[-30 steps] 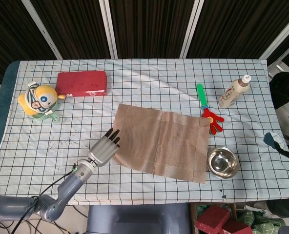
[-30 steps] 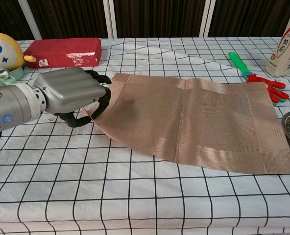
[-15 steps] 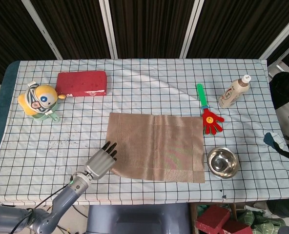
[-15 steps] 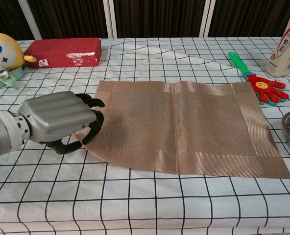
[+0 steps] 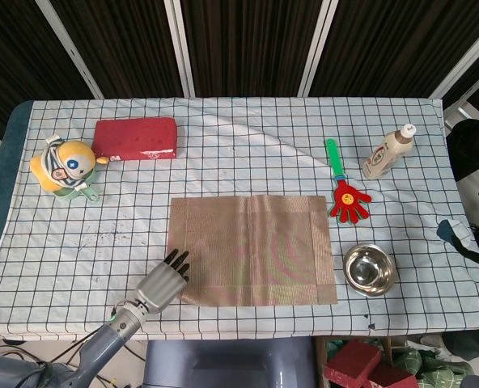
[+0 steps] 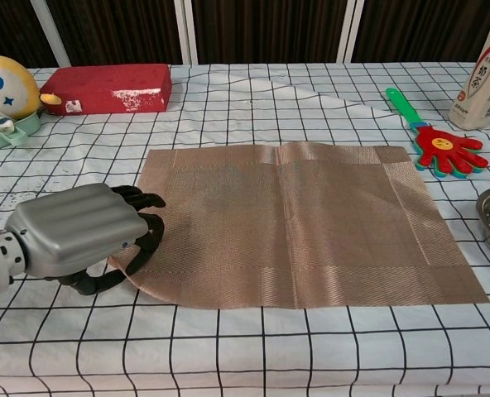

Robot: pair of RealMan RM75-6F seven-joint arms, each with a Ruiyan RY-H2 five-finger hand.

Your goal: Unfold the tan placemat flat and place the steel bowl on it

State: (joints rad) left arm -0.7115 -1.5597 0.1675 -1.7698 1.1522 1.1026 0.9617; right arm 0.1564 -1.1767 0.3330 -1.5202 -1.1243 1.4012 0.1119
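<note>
Our left hand (image 6: 79,240) has fingers (image 6: 141,248) curled, pinching the near-left corner of the tan woven placemat (image 5: 252,249), which lies open, long axis left-right, approx. flat mid-surface. The small steel bowl (image 5: 370,270) sits just beside its right edge, well apart from that hand; we judge the right arm nearer, tho its hand isn't in view.
</note>
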